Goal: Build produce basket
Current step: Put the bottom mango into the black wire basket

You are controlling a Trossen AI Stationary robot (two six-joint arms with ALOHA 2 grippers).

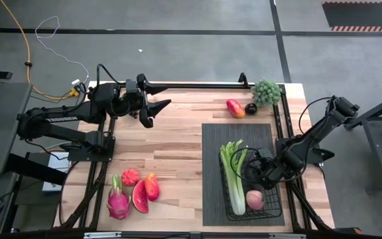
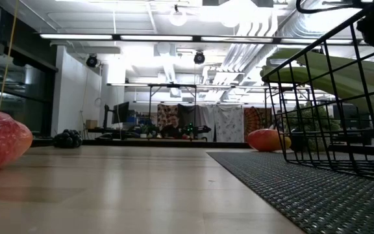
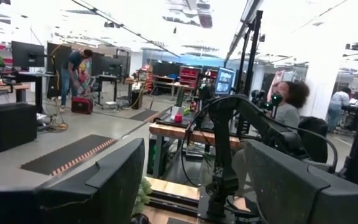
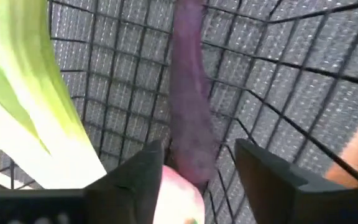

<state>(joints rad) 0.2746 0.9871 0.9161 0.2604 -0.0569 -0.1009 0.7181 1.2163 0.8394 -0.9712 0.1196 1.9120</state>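
Observation:
The black wire basket (image 1: 274, 211) stands on the ribbed grey mat (image 1: 212, 139), holding the green celery bunch (image 1: 233, 174) and a peach (image 1: 254, 198). My right gripper (image 1: 262, 171) reaches down into the basket, open. In the right wrist view its fingers (image 4: 194, 177) stand on either side of the dark purple eggplant (image 4: 188, 93), which lies along the basket floor beside the celery (image 4: 36, 99). My left gripper (image 1: 154, 109) waits open over the table's far left part, holding nothing. A dragon fruit (image 1: 117, 202) and a watermelon slice (image 1: 140, 197) lie near left. My right gripper's open fingers straddle the near end of the eggplant (image 4: 194, 149) from above. A gap shows beside one finger (image 4: 260, 174), and I cannot tell whether the other touches it.
A red-orange mango (image 1: 235, 107), a small dark fruit (image 1: 251, 108) and a bushy green bunch (image 1: 266, 91) lie at the far edge. Two more reddish fruits (image 1: 152, 186) (image 1: 130, 176) sit by the watermelon. Bare wood stretches across the table's middle. People show in the room beyond.

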